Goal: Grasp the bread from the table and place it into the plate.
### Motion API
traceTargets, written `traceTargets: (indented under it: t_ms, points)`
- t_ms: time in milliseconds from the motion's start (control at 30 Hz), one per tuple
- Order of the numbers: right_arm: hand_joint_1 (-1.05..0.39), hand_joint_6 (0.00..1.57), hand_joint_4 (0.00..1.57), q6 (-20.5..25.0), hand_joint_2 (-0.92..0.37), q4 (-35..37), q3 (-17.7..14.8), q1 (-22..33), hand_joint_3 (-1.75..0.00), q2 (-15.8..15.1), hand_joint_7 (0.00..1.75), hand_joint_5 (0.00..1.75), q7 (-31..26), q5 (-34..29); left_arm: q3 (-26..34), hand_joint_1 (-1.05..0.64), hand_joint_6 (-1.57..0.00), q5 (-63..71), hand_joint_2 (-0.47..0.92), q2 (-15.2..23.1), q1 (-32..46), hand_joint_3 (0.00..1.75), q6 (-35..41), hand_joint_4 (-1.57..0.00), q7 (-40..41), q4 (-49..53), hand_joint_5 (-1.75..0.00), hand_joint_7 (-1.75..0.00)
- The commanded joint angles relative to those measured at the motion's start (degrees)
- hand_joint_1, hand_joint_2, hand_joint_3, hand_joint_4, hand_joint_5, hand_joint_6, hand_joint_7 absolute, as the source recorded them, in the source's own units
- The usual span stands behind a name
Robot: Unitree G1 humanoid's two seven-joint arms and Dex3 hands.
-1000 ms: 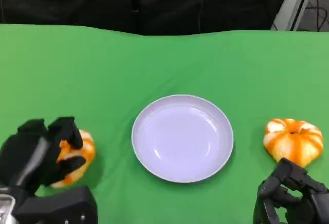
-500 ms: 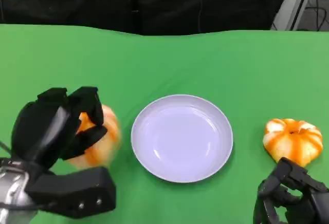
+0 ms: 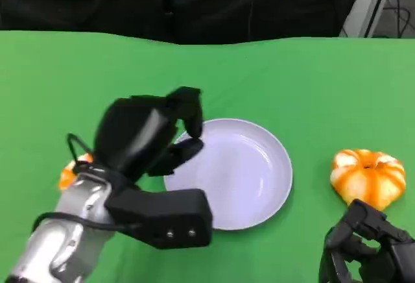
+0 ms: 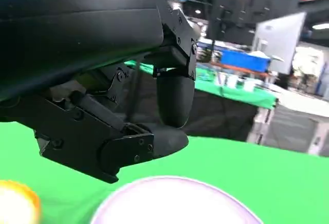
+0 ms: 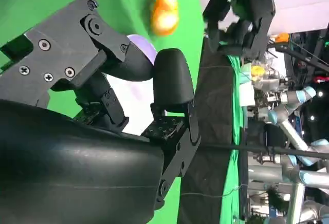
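Note:
The white plate (image 3: 253, 172) lies mid-table. My left hand (image 3: 152, 137) hangs over the plate's left rim with its fingertips together and nothing between them; the left wrist view shows the same bare fingers (image 4: 175, 95) above the plate (image 4: 169, 203). An orange bread (image 3: 70, 171) peeks out left of my left forearm, apart from the hand; it is a blur in the left wrist view (image 4: 15, 208) and in the right wrist view (image 5: 164, 8). A second orange-and-white bread (image 3: 368, 178) sits right of the plate. Just in front of it rests my right hand (image 3: 366, 250), holding nothing.
Green cloth (image 3: 292, 82) covers the table up to a dark backdrop at the far edge. A metal stand leg (image 3: 373, 0) rises at the far right. Open cloth lies behind the plate.
My left hand rose and swung right from the table's left side to over the plate's rim. The bread it gripped is out of the hand and left behind near the forearm. The right hand stayed still.

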Motion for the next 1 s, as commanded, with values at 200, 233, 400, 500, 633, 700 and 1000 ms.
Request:
traceTargets:
  t_ms: [200,233,400,500,633,700,1000]
  points:
    - [-0.15,0.77,0.86,-0.1,-0.48,-1.1,0.2,0.7,-1.35,0.2,1.59,1.75,-0.3,1.2,-1.1,-0.14,-0.56,0.0,0.63,0.3,1.8,0.88,-1.0,-0.82,0.1,0.6,-1.75,-1.75]
    - [-0.15,0.77,0.86,0.0,-0.47,-1.1,0.2,0.7,-1.35,0.1,1.59,1.75,-0.2,1.4,-0.9,-0.13,-0.56,-0.2,0.63,0.5,2.1,0.89,-1.2,-0.81,0.2,0.5,-1.75,-1.75]
    - [-0.16,0.77,0.86,-0.1,-0.47,-0.9,-0.2,0.7,-1.36,-0.4,1.59,1.75,-0.5,0.9,1.4,-0.11,-0.58,-3.4,0.65,0.8,5.3,0.9,-1.8,-0.83,-0.7,-1.7,-1.75,-1.75]
    - [-0.15,0.77,0.85,0.2,-0.47,-1.5,0.0,1.1,-1.36,-0.5,1.58,1.75,-0.4,1.0,4.3,-0.1,-0.59,-7.9,0.66,1.3,8.2,0.89,-1.9,-0.79,-2.8,-5.4,-1.75,-1.7]
    - [-0.13,0.78,0.85,0.2,-0.47,-1.0,-0.3,0.7,-1.36,-0.7,1.58,1.75,-0.2,1.4,6.1,-0.15,-0.69,-10.1,0.67,2.5,9.4,0.85,-2.1,-0.68,-4.8,-7.4,-1.7,-1.29]
    - [-0.14,0.78,0.85,0.2,-0.47,-0.7,-0.5,0.5,-1.35,-0.9,1.59,1.75,-0.2,1.3,7.7,-0.27,-0.73,-11.8,0.73,5.0,10.6,0.69,-1.3,-0.68,-8.8,-10.1,-1.41,-0.96]
    - [-0.15,0.78,0.86,0.4,-0.47,-1.1,-0.4,0.5,-1.35,-0.7,1.59,1.75,-0.5,1.1,13.3,-0.9,-0.52,-9.9,0.92,13.2,17.5,0.43,3.3,-0.38,-19.0,-21.8,-0.01,0.0]
